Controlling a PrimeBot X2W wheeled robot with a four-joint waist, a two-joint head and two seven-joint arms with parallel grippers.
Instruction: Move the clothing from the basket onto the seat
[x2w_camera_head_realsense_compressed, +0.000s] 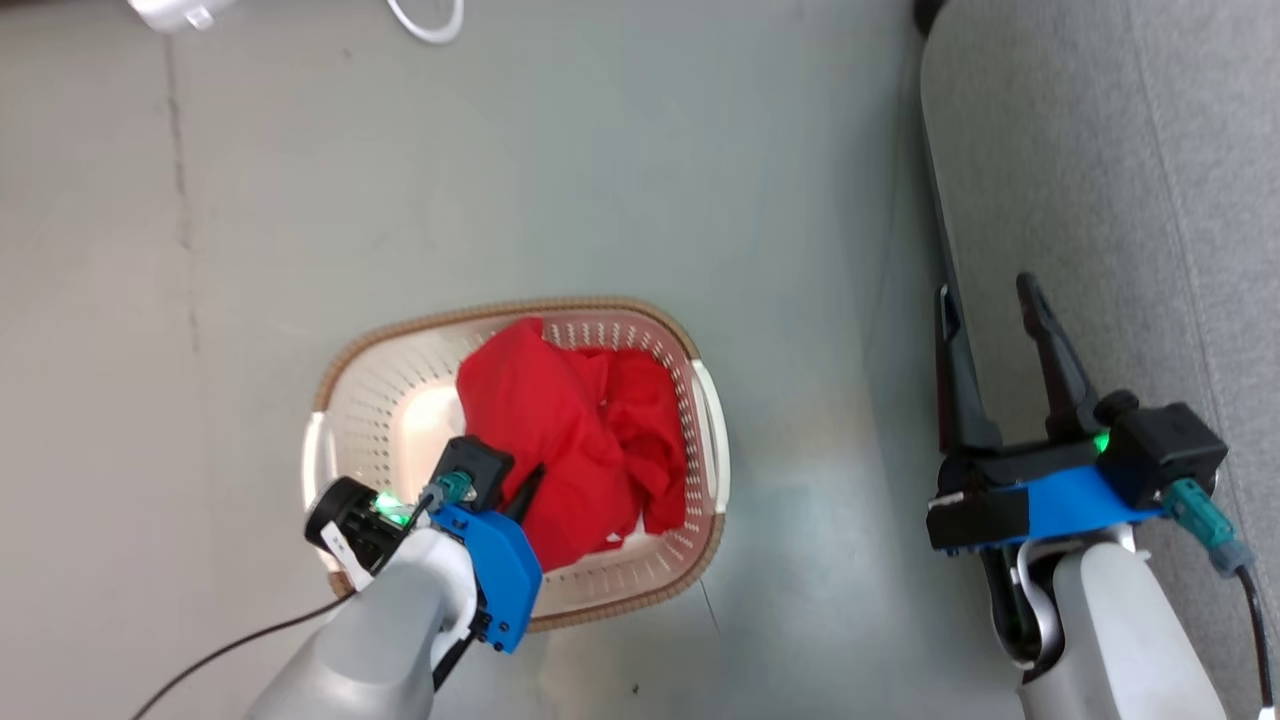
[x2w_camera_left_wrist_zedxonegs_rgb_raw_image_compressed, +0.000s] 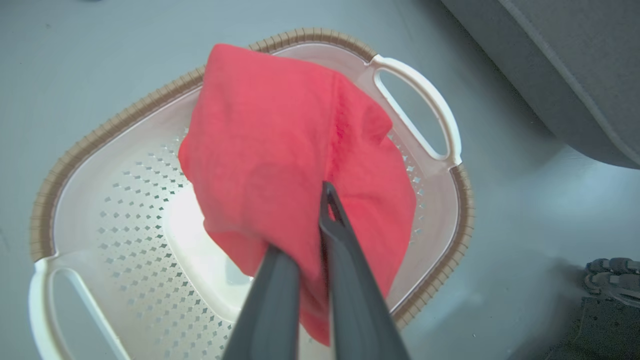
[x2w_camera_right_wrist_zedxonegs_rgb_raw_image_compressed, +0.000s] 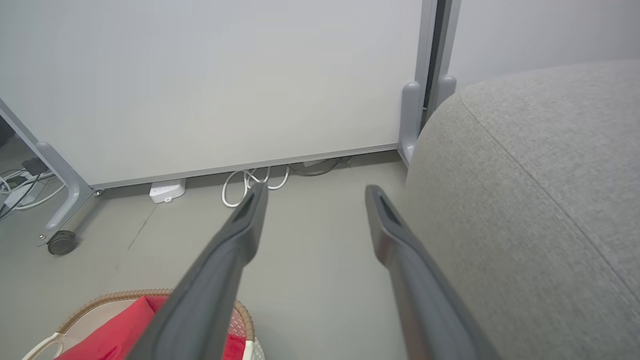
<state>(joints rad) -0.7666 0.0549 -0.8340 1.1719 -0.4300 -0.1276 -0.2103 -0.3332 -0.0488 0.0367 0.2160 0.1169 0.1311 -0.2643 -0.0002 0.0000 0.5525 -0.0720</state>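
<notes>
Grey floor (x2w_camera_head_realsense_compressed: 600, 150) bears basket (x2w_camera_head_realsense_compressed: 420, 322); left jaws pinch red clothing (x2w_camera_head_realsense_compressed: 560, 430).

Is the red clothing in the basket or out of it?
In. The clothing sits bunched inside the basket, none on the seat. The left gripper pinches a fold, jaws closed.

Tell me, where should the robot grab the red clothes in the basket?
A raised fold on top of the clothing, from straight above: it sits bunched in a heap, and the basket walls block the sides. The left fingers pinch there.
</notes>
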